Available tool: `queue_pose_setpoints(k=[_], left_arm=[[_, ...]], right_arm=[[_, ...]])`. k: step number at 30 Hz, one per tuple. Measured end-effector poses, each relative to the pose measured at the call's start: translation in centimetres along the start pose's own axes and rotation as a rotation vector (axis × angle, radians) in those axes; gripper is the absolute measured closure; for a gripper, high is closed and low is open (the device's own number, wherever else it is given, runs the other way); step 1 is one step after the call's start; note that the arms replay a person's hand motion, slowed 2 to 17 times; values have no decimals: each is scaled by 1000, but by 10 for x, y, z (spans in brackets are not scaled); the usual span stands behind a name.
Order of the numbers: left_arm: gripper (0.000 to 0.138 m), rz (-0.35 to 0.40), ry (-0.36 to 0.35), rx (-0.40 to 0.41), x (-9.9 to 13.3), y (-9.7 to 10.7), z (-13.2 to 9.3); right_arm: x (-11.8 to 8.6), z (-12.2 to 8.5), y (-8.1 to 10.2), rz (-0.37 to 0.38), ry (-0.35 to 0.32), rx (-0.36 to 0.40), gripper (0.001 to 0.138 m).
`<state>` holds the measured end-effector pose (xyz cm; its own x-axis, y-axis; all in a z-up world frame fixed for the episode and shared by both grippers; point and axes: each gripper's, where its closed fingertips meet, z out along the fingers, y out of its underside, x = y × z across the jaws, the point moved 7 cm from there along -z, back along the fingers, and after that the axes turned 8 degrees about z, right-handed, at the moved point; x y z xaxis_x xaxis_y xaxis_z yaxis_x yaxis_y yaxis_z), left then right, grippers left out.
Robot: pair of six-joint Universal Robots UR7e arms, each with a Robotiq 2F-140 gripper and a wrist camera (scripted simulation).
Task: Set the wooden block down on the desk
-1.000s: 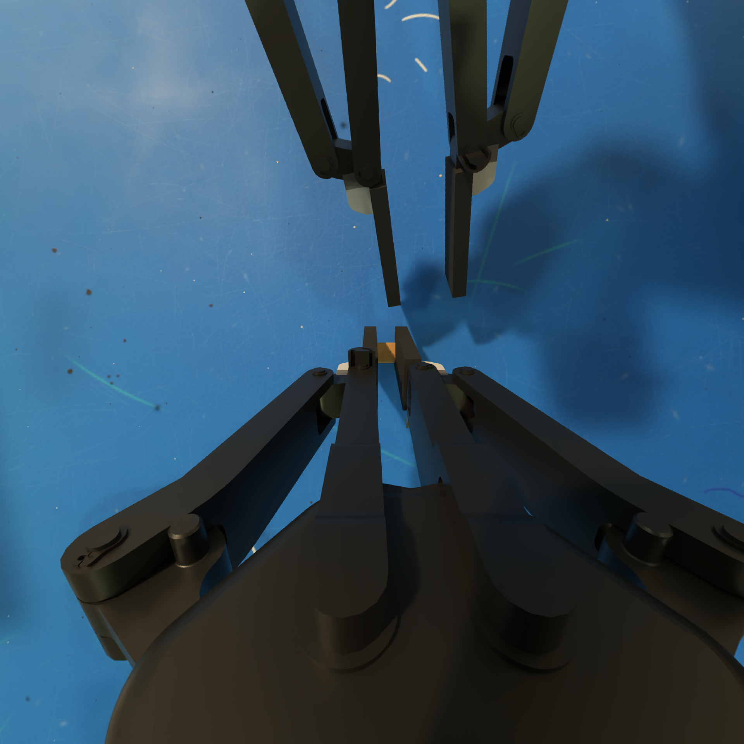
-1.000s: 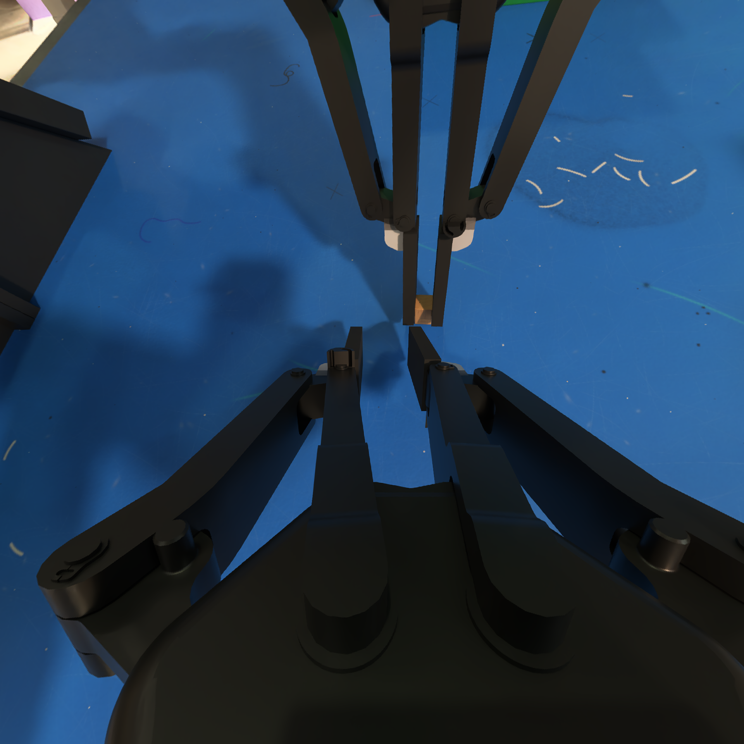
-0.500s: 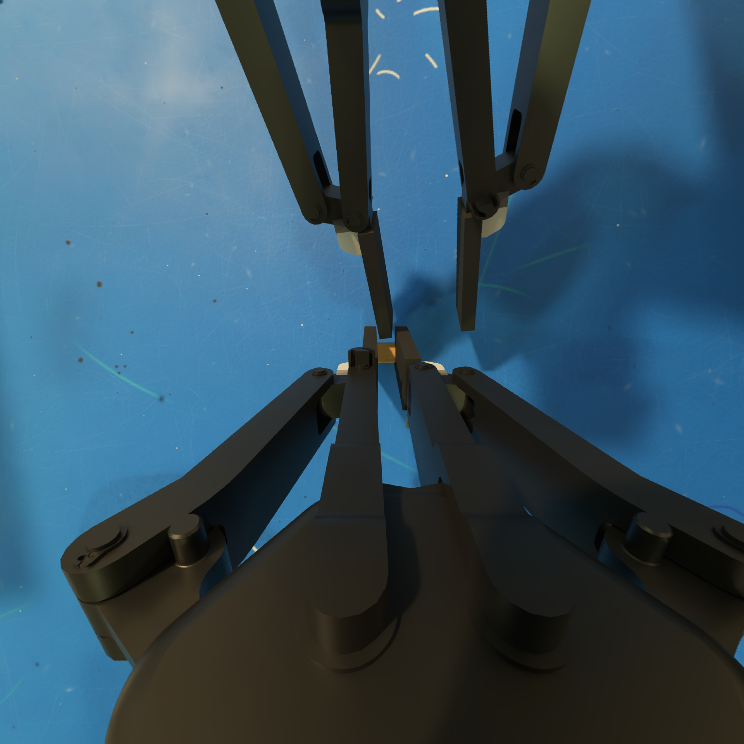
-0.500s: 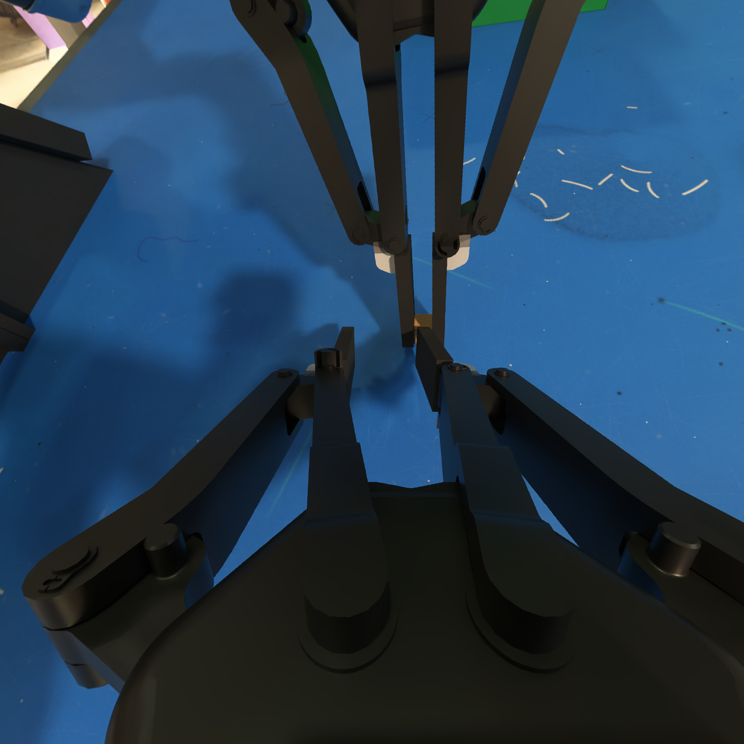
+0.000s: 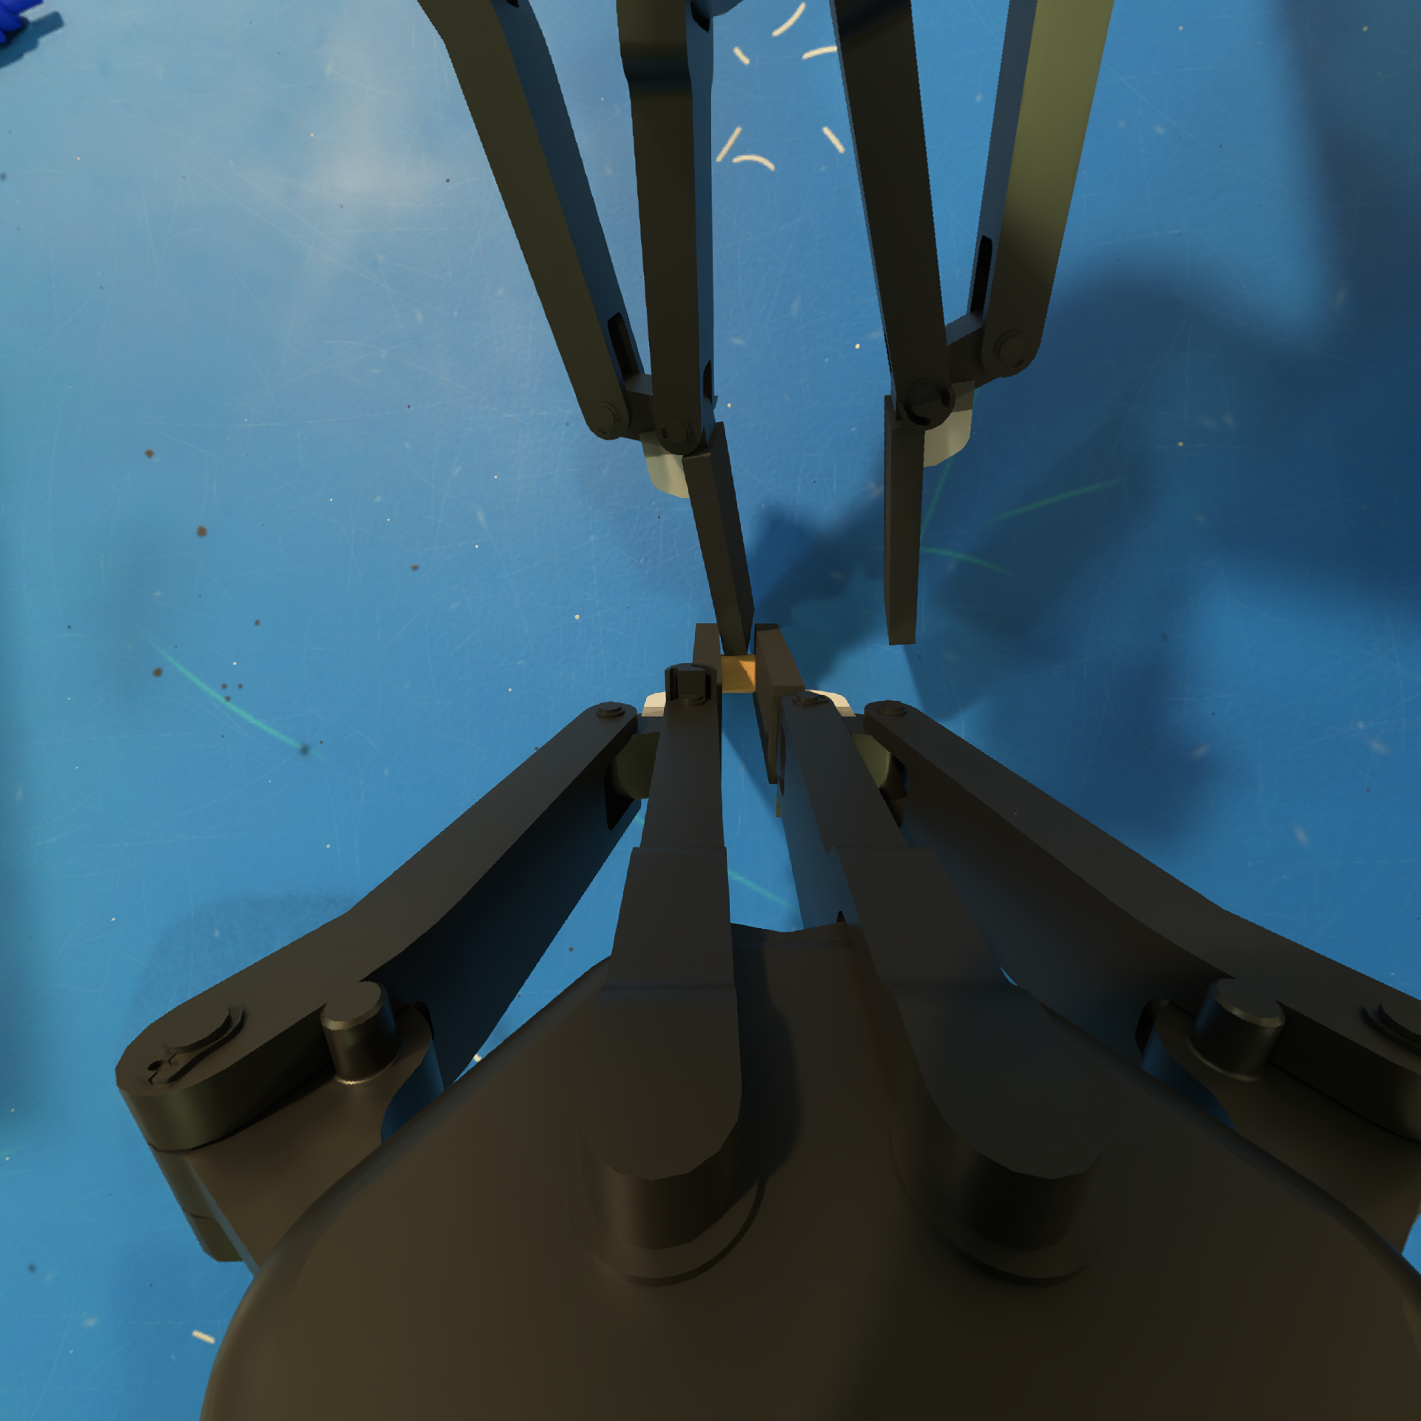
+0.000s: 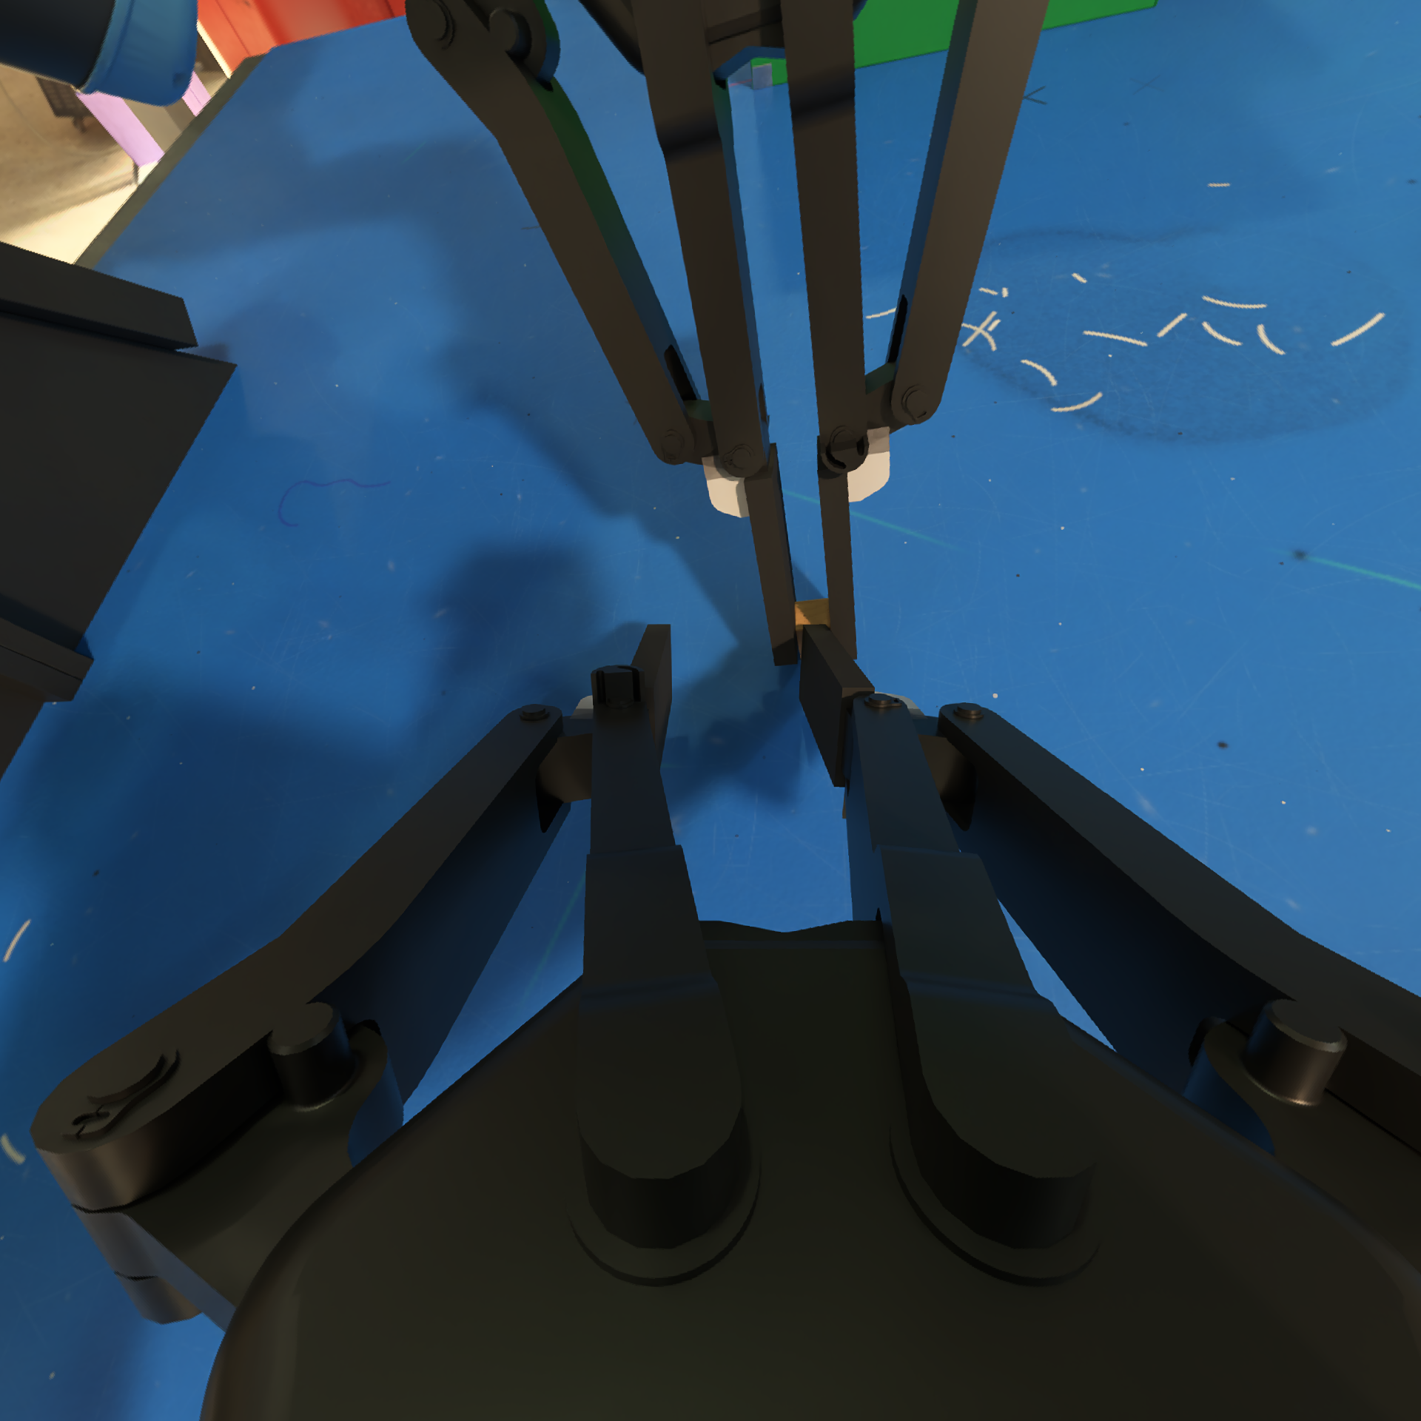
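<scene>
A small wooden block (image 5: 740, 677) is pinched between the fingers of my left gripper (image 5: 738, 650), which is shut on it above the blue desk (image 5: 307, 461). My right gripper (image 5: 816, 627) reaches in from the top of the left wrist view, open, with one fingertip (image 5: 732, 607) right at the block. In the right wrist view my right gripper (image 6: 732, 638) is open and holds nothing. Its right fingertip (image 6: 823, 669) meets the left gripper (image 6: 813, 642), which hangs from above with the block (image 6: 810, 613).
A black box (image 6: 77, 461) stands at the left of the desk (image 6: 1153, 692). The desk's edge (image 6: 192, 131) runs at top left. A green mat (image 6: 1000, 31) lies at the far side. White flecks (image 6: 1230, 323) dot the surface to the right.
My right gripper has moved in toward the left gripper and opened wider, so one of its fingers now reaches the block. The left gripper stays shut on the block.
</scene>
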<state>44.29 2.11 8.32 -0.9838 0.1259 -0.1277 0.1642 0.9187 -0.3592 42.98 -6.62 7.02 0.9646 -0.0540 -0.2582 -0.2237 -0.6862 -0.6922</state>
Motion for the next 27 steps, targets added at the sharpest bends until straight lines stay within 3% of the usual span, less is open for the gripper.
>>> queue_pose_setpoints(k=[11, 17, 27], left_arm=[[120, -22, -45, 24, 1, 2, -2], [119, -84, -76, 72, 2, 1, -5], [120, -135, -96, 74, 4, 3, 1]], right_arm=[[1, 0, 0, -13, 17, -11, 95], [1, 0, 2, -10, 15, -10, 96], [1, 0, 2, -29, 30, -25, 96]])
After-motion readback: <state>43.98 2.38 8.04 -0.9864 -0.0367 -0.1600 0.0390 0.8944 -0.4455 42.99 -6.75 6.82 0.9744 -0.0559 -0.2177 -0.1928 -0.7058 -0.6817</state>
